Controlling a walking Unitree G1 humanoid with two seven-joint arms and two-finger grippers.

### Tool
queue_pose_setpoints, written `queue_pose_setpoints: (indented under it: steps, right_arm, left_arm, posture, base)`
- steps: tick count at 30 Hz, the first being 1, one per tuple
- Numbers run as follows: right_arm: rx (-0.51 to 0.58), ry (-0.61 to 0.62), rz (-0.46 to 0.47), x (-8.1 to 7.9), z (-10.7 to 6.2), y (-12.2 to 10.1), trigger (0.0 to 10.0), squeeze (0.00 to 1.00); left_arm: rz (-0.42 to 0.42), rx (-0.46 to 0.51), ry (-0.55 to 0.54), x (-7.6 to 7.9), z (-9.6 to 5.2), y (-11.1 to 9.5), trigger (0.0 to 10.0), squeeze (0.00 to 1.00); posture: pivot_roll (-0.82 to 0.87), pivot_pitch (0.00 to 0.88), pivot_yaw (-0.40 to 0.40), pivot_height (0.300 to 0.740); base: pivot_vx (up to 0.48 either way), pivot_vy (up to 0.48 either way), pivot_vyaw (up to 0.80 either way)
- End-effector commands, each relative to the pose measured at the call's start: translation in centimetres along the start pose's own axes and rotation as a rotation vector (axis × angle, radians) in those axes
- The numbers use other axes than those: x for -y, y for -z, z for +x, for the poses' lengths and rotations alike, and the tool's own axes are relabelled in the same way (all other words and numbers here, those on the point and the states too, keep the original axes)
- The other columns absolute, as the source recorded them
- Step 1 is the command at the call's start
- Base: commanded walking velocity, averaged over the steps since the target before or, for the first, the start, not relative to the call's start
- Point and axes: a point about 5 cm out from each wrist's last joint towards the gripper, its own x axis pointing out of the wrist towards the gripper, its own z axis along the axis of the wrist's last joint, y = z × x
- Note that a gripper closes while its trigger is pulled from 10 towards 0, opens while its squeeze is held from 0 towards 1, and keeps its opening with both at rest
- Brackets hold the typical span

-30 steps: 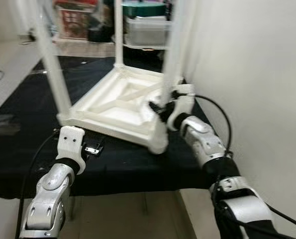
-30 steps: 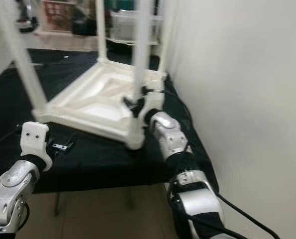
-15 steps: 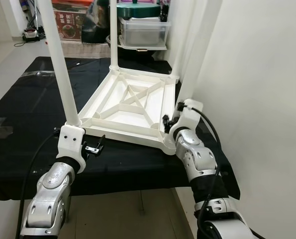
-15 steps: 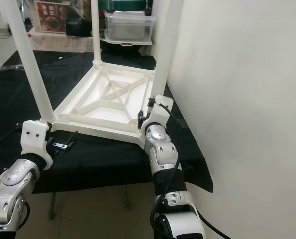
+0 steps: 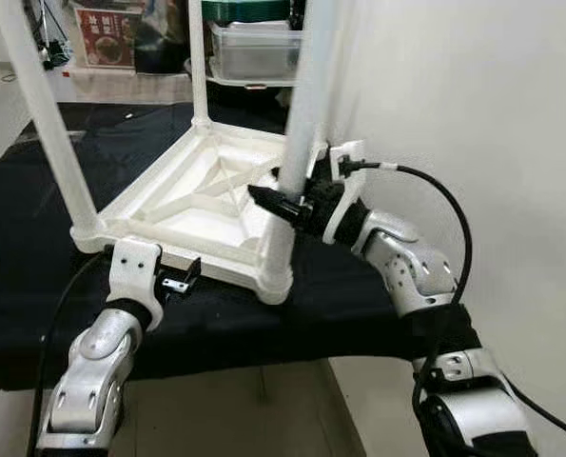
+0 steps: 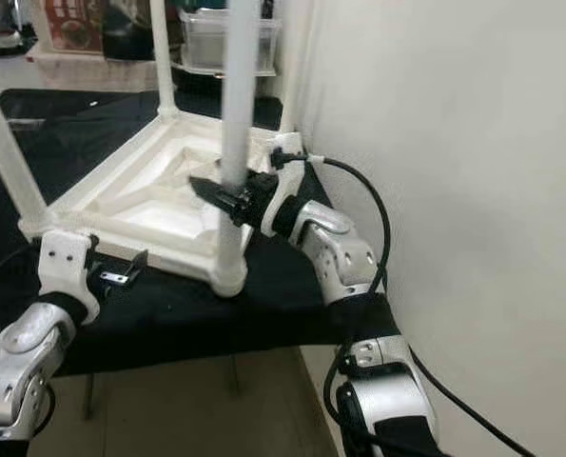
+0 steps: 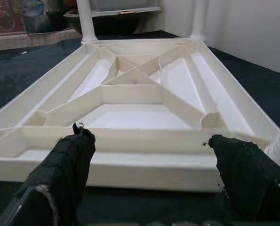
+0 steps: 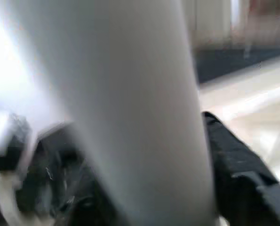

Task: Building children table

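A white children's table (image 5: 206, 205) lies upside down on a black cloth (image 5: 216, 319), its legs pointing up. My right gripper (image 5: 287, 205) straddles the near right leg (image 5: 297, 114) a little above its base, open around it, with one black fingertip poking out past the leg. In the right wrist view the leg (image 8: 130, 94) sits between the two fingers (image 8: 238, 174). My left gripper (image 5: 180, 279) is open just in front of the tabletop's near edge (image 7: 144, 162), its fingers (image 7: 69, 160) spread wide with nothing between them.
A white wall (image 5: 473, 114) stands close on the right. The other legs (image 5: 45, 105) rise at the left and back corners. A clear plastic box (image 5: 254, 52) and clutter sit behind the table. The cloth's front edge hangs above the floor (image 5: 263, 409).
My right gripper has moved from beside the table's near right corner onto the leg, its fingers now on either side of it. The camera has shifted. The left gripper stays by the near edge.
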Motion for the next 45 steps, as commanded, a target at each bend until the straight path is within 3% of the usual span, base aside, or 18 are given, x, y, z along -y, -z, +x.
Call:
queue_pose_setpoints:
  steps: [1, 7, 9, 10, 11, 13, 18, 19, 22, 23, 26, 27, 33, 37, 38, 39, 40, 45]
  right_arm:
    - [-0.102, 0.036, 0.010, -0.1, 0.6, 2.2, 0.0, 0.00]
    - [-0.148, 0.235, 0.046, 1.8, 0.9, 2.9, 0.0, 0.00]
    - [-0.178, 0.737, 0.100, 5.3, -1.4, 3.4, 0.0, 0.00]
    - [-0.178, 0.737, 0.100, 5.3, -1.4, 3.4, 0.0, 0.00]
    - [-0.182, 0.999, 0.120, 6.7, -3.6, 4.0, 0.0, 0.00]
    - [-0.182, 1.165, 0.122, 7.0, -5.5, 4.4, 0.0, 0.00]
    - [-0.179, 1.252, 0.105, 5.3, -6.7, 4.9, 0.0, 0.00]
    - [-0.203, 1.154, 0.093, 3.9, -5.6, 5.0, 10.0, 0.00]
    - [-0.214, 1.014, 0.091, 2.5, -4.0, 5.0, 10.0, 0.00]
    - [-0.127, 0.893, 0.088, 1.7, -2.6, 4.1, 10.0, 1.00]
    - [0.016, 0.674, 0.064, 1.2, -0.8, 1.5, 10.0, 1.00]
    - [0.075, 0.542, 0.066, 1.1, -0.2, 0.1, 10.0, 0.00]
    - [0.130, 0.030, -0.043, -1.1, -0.4, -2.6, 10.0, 0.00]
    - [0.091, -0.056, -0.085, -1.6, -0.7, -2.2, 10.0, 0.00]
    - [0.032, -0.096, -0.109, -1.9, -0.6, -0.9, 2.7, 0.00]
    - [0.032, -0.096, -0.109, -1.9, -0.6, -0.9, 2.7, 0.00]
    - [-0.011, -0.107, -0.129, -2.0, -0.4, 0.1, 0.1, 0.00]
    - [-0.090, 0.061, -0.115, -0.9, 0.5, 2.0, 0.0, 0.00]
  left_arm:
    - [-0.009, 0.001, 0.011, 0.3, -0.2, 0.1, 10.0, 0.00]
    - [-0.007, 0.003, 0.007, 0.2, -0.4, 0.1, 10.0, 0.00]
    - [-0.009, 0.003, 0.006, 0.1, -0.5, 0.1, 10.0, 0.00]
    - [-0.009, 0.003, 0.006, 0.1, -0.5, 0.1, 10.0, 0.00]
    - [-0.010, 0.003, 0.007, 0.1, -0.5, 0.0, 10.0, 0.00]
    - [-0.011, 0.003, 0.009, 0.1, -0.4, 0.0, 10.0, 0.00]
    - [-0.011, 0.001, 0.011, 0.0, -0.4, 0.0, 10.0, 0.00]
    - [-0.010, -0.001, 0.012, 0.0, -0.3, 0.0, 10.0, 0.00]
    - [-0.010, -0.002, 0.014, 0.0, -0.3, 0.0, 10.0, 0.00]
    - [-0.010, -0.003, 0.016, 0.0, -0.2, 0.0, 10.0, 0.00]
    - [-0.015, -0.003, 0.019, 0.0, -0.1, 0.0, 10.0, 0.00]
    - [-0.017, -0.002, 0.019, 0.0, -0.1, 0.1, 10.0, 0.00]
    - [-0.023, 0.002, 0.015, 0.0, 0.0, 0.0, 10.0, 0.00]
    - [-0.026, 0.004, 0.014, 0.0, 0.0, 0.0, 10.0, 0.00]
    - [-0.028, 0.007, 0.013, 0.0, 0.0, 0.0, 10.0, 0.00]
    - [-0.028, 0.007, 0.013, 0.0, 0.0, 0.0, 10.0, 0.00]
    - [-0.030, 0.009, 0.011, 0.1, 0.0, 0.0, 10.0, 0.00]
    - [-0.032, 0.012, 0.008, 0.1, -0.1, -0.1, 10.0, 0.00]
  posture:
    - [0.09, 0.000, -0.121, 0.740]
    - [0.09, 0.000, -0.120, 0.740]
    - [0.08, 0.000, -0.116, 0.740]
    - [0.08, 0.000, -0.116, 0.740]
    - [0.08, 0.000, -0.116, 0.740]
    - [0.08, 0.000, -0.116, 0.740]
    - [0.07, 0.000, -0.103, 0.740]
    - [0.06, 0.000, -0.099, 0.740]
    - [0.06, 0.000, -0.099, 0.740]
    - [0.06, 0.000, -0.099, 0.740]
    - [0.07, 0.000, -0.105, 0.740]
    - [0.07, 0.000, -0.105, 0.740]
    - [0.07, 0.000, -0.113, 0.740]
    - [0.07, 0.000, -0.119, 0.740]
    - [0.08, 0.000, -0.127, 0.740]
    - [0.08, 0.000, -0.127, 0.740]
    - [0.09, 0.000, -0.130, 0.740]
    - [0.09, 0.000, -0.132, 0.740]
  base:
    - [0.000, 0.000, 0.00]
    - [0.000, 0.000, 0.00]
    - [0.000, 0.000, 0.00]
    - [0.000, 0.000, 0.00]
    - [0.000, 0.000, 0.00]
    - [0.000, 0.000, 0.00]
    - [0.000, 0.000, 0.00]
    - [0.000, 0.000, 0.00]
    - [0.000, 0.000, 0.00]
    - [0.000, 0.000, 0.00]
    - [0.000, 0.000, 0.00]
    - [0.000, 0.000, 0.00]
    - [0.000, 0.000, 0.00]
    - [0.000, 0.000, 0.00]
    - [0.000, 0.000, 0.00]
    - [0.000, 0.000, 0.00]
    - [0.000, 0.000, 0.00]
    - [0.000, 0.000, 0.00]
